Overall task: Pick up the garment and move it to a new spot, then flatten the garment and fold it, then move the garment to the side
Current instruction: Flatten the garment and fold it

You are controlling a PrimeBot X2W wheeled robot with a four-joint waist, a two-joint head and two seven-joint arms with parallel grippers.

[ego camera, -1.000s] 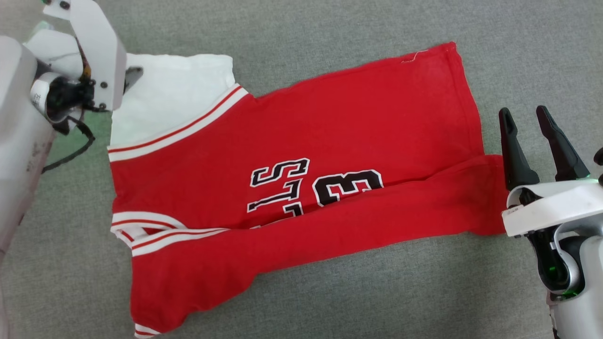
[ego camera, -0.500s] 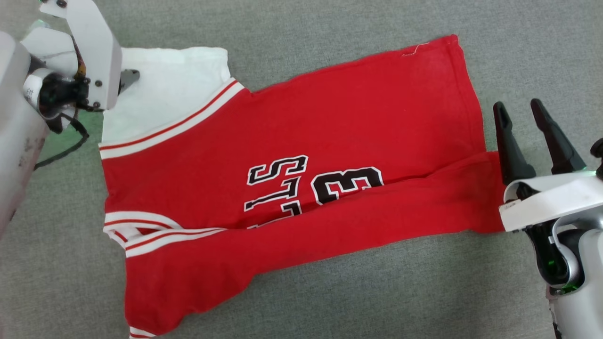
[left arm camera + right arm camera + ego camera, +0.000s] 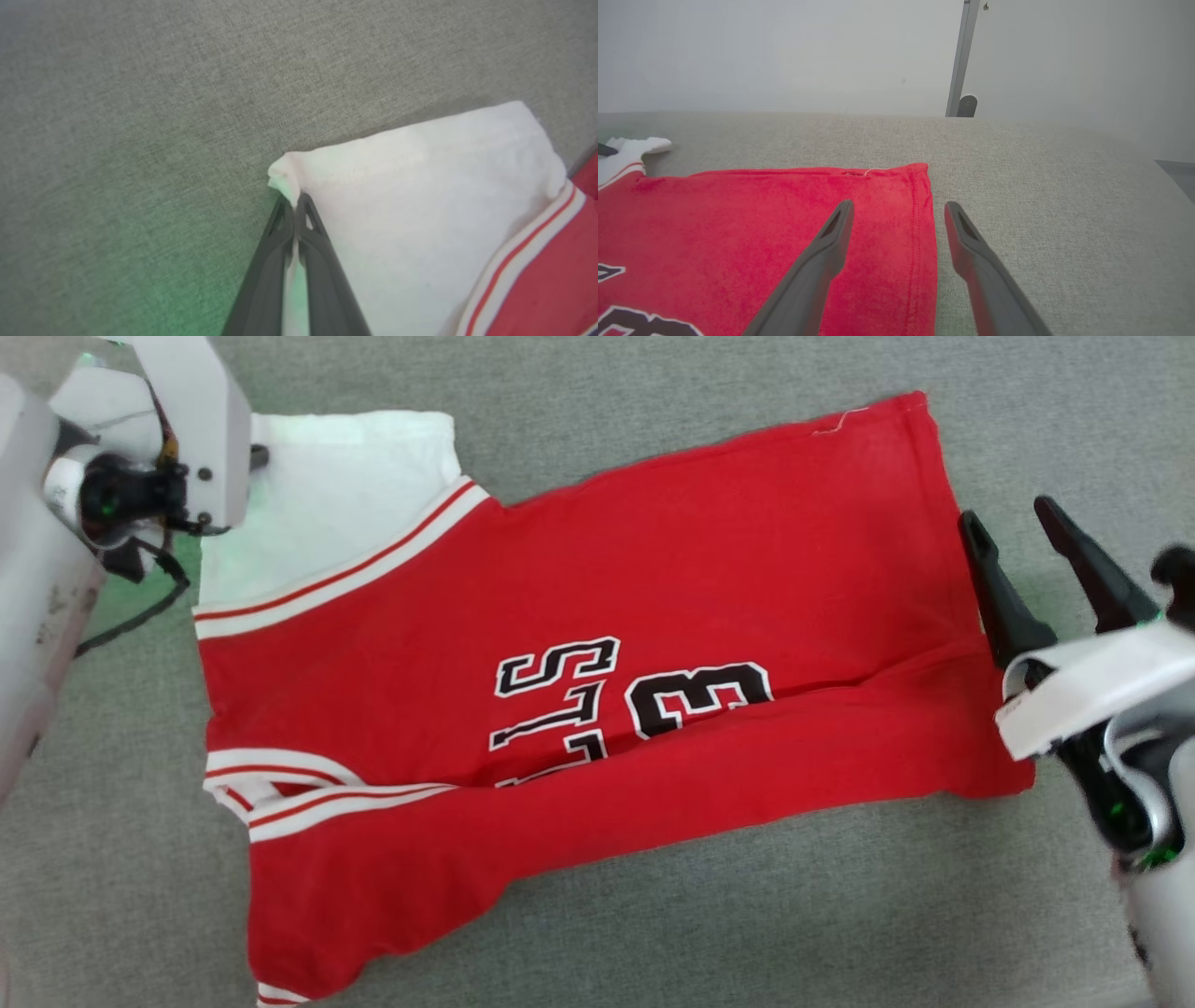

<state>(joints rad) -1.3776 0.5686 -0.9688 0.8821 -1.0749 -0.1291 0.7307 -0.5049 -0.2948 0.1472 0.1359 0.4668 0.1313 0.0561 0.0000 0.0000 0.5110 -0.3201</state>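
The left gripper (image 3: 294,207) pinches a corner of the white sleeve (image 3: 420,200) of the shirt (image 3: 579,607). The right gripper (image 3: 1008,513) is spread wide at the red edge, holding nothing. The shirt lies on grey cloth (image 3: 709,915).

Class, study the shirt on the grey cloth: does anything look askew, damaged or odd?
Yes. The shirt lies slanted, and its near edge is folded up over the black print, hiding part of it. A loose white thread sticks out at the far hem corner. The left gripper grips the white sleeve by its corner.
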